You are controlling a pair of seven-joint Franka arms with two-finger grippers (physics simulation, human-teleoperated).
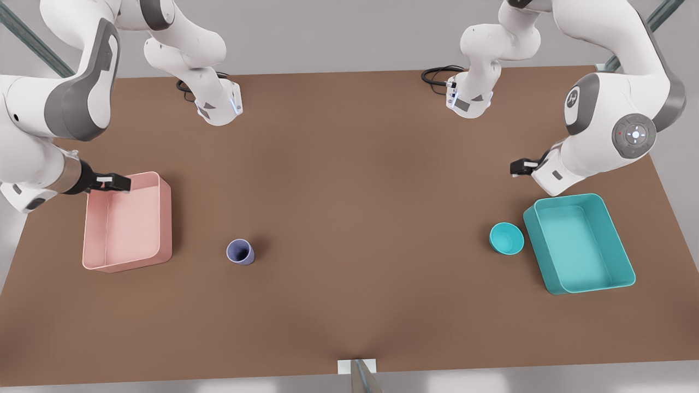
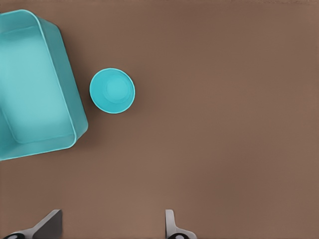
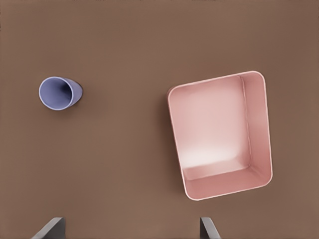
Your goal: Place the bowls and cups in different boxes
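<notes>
The small teal bowl [image 1: 506, 238] [image 2: 112, 90] stands upright on the brown table, just beside the teal box [image 1: 579, 243] [image 2: 35, 84] at the front view's right. The lavender cup [image 1: 240, 251] [image 3: 60, 92] stands apart from the pale pink box [image 1: 128, 224] [image 3: 219, 129] at the front view's left. Both boxes hold nothing. My left gripper [image 1: 516, 167] [image 2: 110, 226] hovers open above the table behind the bowl. My right gripper [image 1: 117, 183] [image 3: 128, 228] is open over the pink box's far edge. Neither holds anything.
The two arm bases [image 1: 218, 106] [image 1: 469, 98] stand at the table's back edge, each with a black cable [image 1: 437, 73] beside it. A metal post [image 1: 357, 374] rises at the middle of the front edge. Bare brown tabletop lies between cup and bowl.
</notes>
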